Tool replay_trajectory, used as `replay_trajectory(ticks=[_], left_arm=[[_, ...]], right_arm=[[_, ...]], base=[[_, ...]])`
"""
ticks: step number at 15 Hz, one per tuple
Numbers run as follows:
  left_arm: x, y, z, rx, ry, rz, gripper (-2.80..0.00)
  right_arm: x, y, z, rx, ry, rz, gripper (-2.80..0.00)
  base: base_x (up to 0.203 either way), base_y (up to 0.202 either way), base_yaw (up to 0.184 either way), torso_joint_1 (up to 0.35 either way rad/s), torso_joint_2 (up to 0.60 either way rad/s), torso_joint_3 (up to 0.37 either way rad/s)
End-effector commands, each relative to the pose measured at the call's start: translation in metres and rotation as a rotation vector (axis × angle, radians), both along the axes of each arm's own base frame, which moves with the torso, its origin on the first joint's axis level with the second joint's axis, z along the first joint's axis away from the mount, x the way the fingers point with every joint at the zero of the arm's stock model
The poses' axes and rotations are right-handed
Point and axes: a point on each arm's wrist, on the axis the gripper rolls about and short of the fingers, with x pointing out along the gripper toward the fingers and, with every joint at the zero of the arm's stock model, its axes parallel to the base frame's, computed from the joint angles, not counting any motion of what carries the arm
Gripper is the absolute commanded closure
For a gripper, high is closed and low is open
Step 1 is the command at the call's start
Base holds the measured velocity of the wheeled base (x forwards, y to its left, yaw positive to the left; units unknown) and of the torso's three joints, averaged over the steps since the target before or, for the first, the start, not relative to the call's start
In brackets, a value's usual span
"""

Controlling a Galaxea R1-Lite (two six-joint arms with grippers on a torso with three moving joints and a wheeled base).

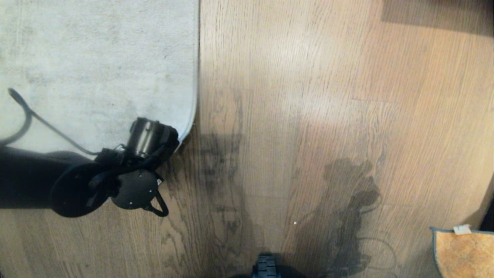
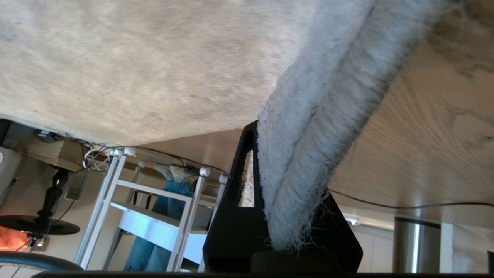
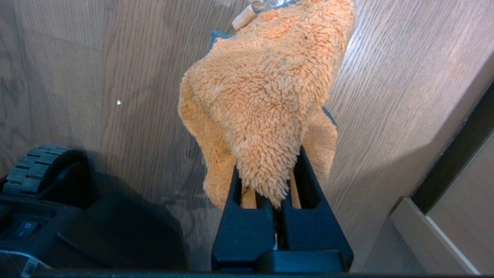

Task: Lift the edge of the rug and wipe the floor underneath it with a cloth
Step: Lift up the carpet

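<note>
The pale grey rug point(image 1: 100, 65) covers the upper left of the head view, its corner under my left wrist point(image 1: 148, 137). In the left wrist view my left gripper point(image 2: 283, 162) is shut on the rug edge point(image 2: 320, 116), whose fuzzy border is pinched between the black fingers point(image 2: 241, 170). The wood floor point(image 1: 293, 116) lies to the right of the rug. My right gripper point(image 3: 270, 173) is shut on the orange-yellow cloth point(image 3: 266, 85), which hangs over the floor point(image 3: 115, 58). The cloth point(image 1: 465, 253) also shows at the head view's lower right corner.
The robot's base wheel point(image 1: 265, 266) sits at the bottom centre. A dark cable point(image 1: 23, 112) trails over the rug. A cabinet base point(image 3: 444, 220) stands right of the cloth. Beyond the rug are a white rack point(image 2: 115, 200), a person's legs point(image 2: 170, 189) and a metal bin point(image 2: 415, 247).
</note>
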Motion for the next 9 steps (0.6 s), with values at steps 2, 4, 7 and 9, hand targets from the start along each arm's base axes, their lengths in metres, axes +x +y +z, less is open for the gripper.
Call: replay_trajectory(ticks=[2, 4, 7, 9], left_arm=[[-0.007, 0.012, 0.018, -0.031, -0.044, 0.002, 0.0], [-0.009, 0.017, 0.024, -0.048, -0.052, -0.005, 0.0], [-0.013, 0.033, 0.039, -0.058, -0.056, -0.042, 0.0], [-0.014, 0.046, 0.05, -0.054, -0.068, -0.059, 0.0]], right_arm=[[0.0, 0.0, 0.0, -0.002, 0.001, 0.001, 0.0], [0.0, 0.0, 0.0, -0.001, 0.001, 0.001, 0.0], [0.0, 0.0, 0.0, -0.002, 0.001, 0.001, 0.0], [0.0, 0.0, 0.0, -0.001, 0.001, 0.001, 0.0]], base=[[0.0, 0.0, 0.0, 0.0, 0.0, 0.0], [0.0, 0.0, 0.0, 0.0, 0.0, 0.0], [0.0, 0.0, 0.0, 0.0, 0.0, 0.0], [0.0, 0.0, 0.0, 0.0, 0.0, 0.0]])
